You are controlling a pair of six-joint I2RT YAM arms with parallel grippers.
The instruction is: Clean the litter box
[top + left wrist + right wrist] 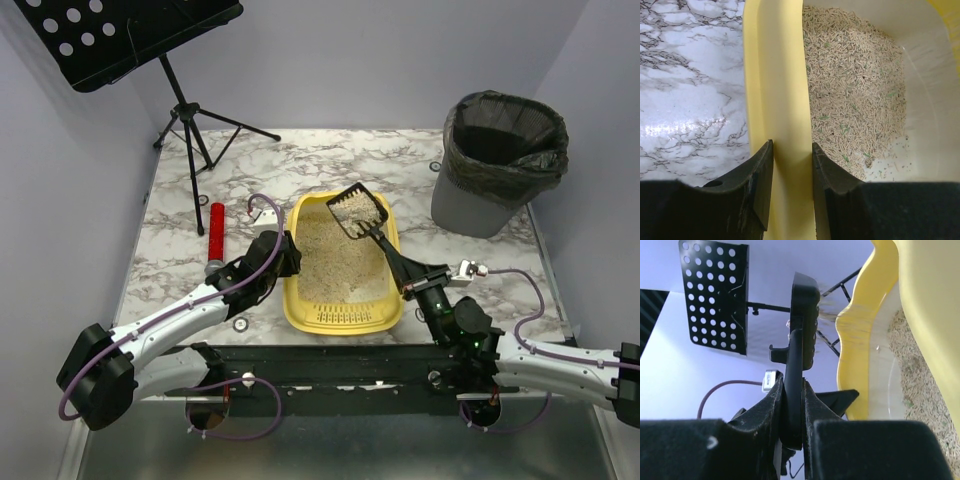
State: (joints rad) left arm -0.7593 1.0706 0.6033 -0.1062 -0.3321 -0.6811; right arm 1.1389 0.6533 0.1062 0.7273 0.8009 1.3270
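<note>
The yellow litter box (294,300) lies in the middle of the marble table, with beige litter (335,260) inside and a slotted sieve section (345,317) at its near end. My left gripper (283,252) is shut on the box's left rim (785,100), one finger outside and one inside. My right gripper (408,282) is shut on the handle of a black slotted scoop (358,210), which is held above the box's far right part with litter in it. In the right wrist view the scoop (802,315) shows edge-on between my fingers.
A grey bin with a black bag (498,160) stands at the back right. A red cylinder (215,235) lies left of the box. A black music stand (130,40) with tripod legs (200,135) stands at the back left.
</note>
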